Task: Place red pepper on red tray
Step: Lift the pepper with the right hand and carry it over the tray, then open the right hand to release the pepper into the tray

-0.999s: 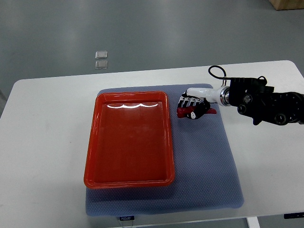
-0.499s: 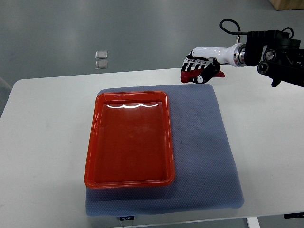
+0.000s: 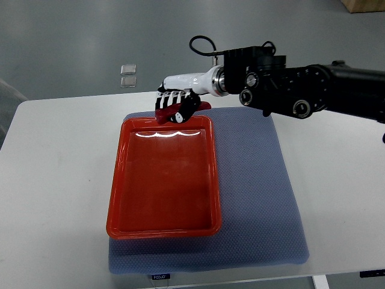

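White desk (image 3: 54,180) under a blue-grey mat (image 3: 264,198) fills my view, with the red tray (image 3: 163,180) left of centre and, at its 12 o'clock edge, my right hand (image 3: 175,107) curled around the red pepper (image 3: 171,112) above the rim.

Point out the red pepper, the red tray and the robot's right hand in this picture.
pepper (image 3: 166,112), top view, red body showing below the fingers
tray (image 3: 162,180), top view, bare floor
right hand (image 3: 175,106), top view, middle of the hand
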`<action>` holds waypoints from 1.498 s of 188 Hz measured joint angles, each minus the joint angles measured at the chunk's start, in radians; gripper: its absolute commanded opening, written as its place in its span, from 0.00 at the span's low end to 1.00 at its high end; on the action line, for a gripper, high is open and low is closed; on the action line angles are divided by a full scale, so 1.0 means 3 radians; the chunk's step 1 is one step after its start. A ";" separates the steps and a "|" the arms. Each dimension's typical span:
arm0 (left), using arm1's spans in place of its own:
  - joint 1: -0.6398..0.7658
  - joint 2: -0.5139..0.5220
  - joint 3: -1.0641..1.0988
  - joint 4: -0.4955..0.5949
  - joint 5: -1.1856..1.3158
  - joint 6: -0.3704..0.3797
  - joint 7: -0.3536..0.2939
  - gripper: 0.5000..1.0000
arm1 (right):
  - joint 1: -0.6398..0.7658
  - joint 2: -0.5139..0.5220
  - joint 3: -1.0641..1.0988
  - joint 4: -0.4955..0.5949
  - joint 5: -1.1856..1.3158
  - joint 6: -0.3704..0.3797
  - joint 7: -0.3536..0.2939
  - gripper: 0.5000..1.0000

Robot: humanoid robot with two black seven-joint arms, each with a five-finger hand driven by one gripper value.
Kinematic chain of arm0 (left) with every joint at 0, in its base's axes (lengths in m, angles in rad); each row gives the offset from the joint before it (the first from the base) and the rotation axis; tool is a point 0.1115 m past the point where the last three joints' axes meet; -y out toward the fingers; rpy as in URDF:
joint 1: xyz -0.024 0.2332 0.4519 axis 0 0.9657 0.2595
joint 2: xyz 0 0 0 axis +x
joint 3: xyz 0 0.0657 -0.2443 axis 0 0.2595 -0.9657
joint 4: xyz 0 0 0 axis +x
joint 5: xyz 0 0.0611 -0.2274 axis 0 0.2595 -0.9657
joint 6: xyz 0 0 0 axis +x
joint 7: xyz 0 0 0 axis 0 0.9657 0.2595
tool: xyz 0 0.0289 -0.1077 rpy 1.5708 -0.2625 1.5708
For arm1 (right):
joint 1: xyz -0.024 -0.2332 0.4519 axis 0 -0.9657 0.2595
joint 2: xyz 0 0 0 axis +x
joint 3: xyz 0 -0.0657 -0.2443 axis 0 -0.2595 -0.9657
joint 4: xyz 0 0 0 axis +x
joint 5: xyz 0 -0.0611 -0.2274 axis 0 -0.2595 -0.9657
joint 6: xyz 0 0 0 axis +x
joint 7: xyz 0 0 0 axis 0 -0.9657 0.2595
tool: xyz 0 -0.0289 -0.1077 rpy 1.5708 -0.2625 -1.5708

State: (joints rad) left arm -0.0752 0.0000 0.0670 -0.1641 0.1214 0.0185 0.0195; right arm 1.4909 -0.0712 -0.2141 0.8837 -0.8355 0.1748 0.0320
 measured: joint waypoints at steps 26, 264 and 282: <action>0.0001 0.0000 -0.0003 -0.0010 0.0000 0.0000 -0.0003 1.00 | -0.0142 0.0220 -0.0036 -0.0329 0.0006 -0.0009 0.0002 0.00; -0.0005 0.0000 0.0001 -0.0022 0.0004 -0.0006 0.0002 1.00 | -0.1036 0.0236 -0.0006 -0.0420 -0.0047 -0.0373 0.0249 0.16; -0.0005 0.0000 0.0001 -0.0019 0.0005 -0.0006 0.0002 1.00 | -0.1041 0.0237 -0.0007 -0.0412 -0.0048 -0.0373 0.0259 0.26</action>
State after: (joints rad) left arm -0.0768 0.0000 0.0674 -0.1699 0.1228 0.0168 0.0200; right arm 1.1786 -0.0002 -0.2161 0.7601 -0.8499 0.0628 0.1098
